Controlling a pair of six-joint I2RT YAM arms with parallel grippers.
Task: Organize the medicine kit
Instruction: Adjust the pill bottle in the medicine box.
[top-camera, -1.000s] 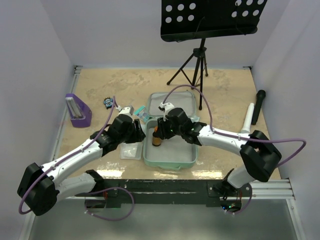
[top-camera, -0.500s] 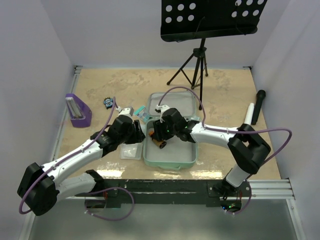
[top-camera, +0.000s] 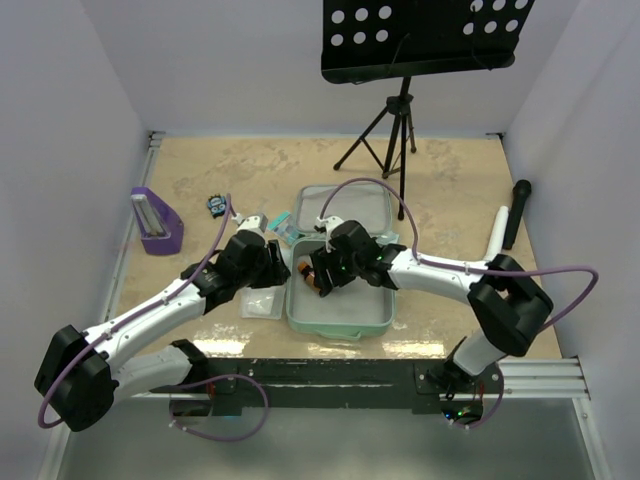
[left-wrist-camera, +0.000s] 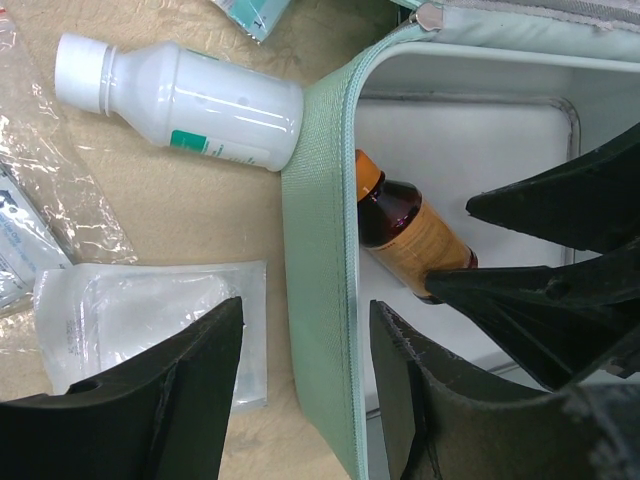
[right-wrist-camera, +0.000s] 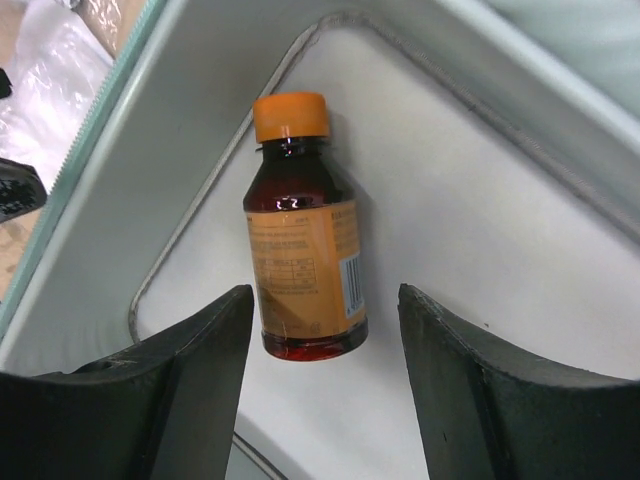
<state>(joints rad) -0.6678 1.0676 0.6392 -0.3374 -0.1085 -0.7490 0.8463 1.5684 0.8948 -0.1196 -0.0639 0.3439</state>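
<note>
The kit (top-camera: 341, 322) lies open in the middle of the table (top-camera: 200, 170), close to the near edge, with its lid (top-camera: 350, 203) folded back on the far side. Inside it, an amber bottle (right-wrist-camera: 300, 270) with an orange cap lies on its side against the left wall, cap pointing away from the right wrist camera.

The right gripper (right-wrist-camera: 322, 300) is over the tray with its jaws released. One finger stands on each side of the bottle's lower end, clear of the glass, so it grasps nothing.

The left gripper (left-wrist-camera: 305, 315) is at the kit's left wall with its jaws apart. One finger shows over the table outside the wall and the other over the tray inside it. Whether either finger touches the wall cannot be told.

Just outside that wall lie a white bottle (left-wrist-camera: 180, 95), on its side and touching the kit's edge, and a clear pouch (left-wrist-camera: 150, 320) nearer the arm bases. Farther left stands a purple stand (top-camera: 155, 222). A black music stand (top-camera: 420, 40) rises at the far side of the table.
</note>
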